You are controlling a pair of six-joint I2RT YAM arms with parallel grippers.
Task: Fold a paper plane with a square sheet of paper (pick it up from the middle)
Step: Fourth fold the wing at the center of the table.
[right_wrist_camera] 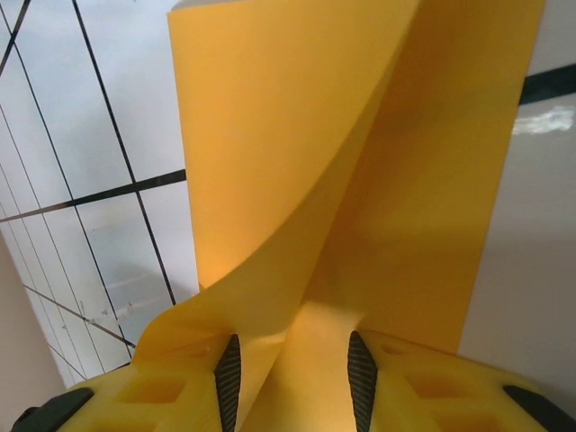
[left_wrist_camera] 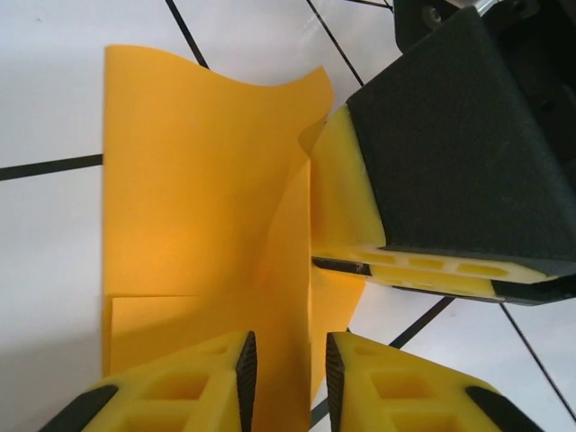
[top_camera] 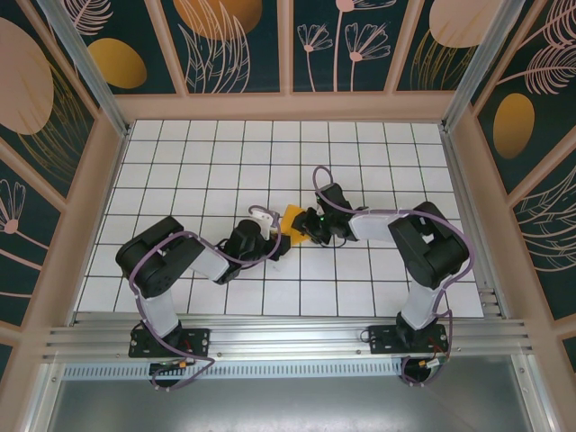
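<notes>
Straddling paper [left_wrist_camera: 198, 180]: left claw [left_wrist_camera: 286, 369], right claw [right_wrist_camera: 292, 369]

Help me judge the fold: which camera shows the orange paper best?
Left wrist view: the paper shows its edges, a lifted flap and the fold line. The right wrist view has it curled, too close; the top view, a small orange patch.

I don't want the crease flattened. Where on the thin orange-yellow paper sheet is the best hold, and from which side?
Probably the raised flap along the middle fold of the thin orange-yellow paper sheet, taken from above with one jaw on each face. It stands up off the white tiled table, while the rest lies mostly flat, offering little edge.
</notes>
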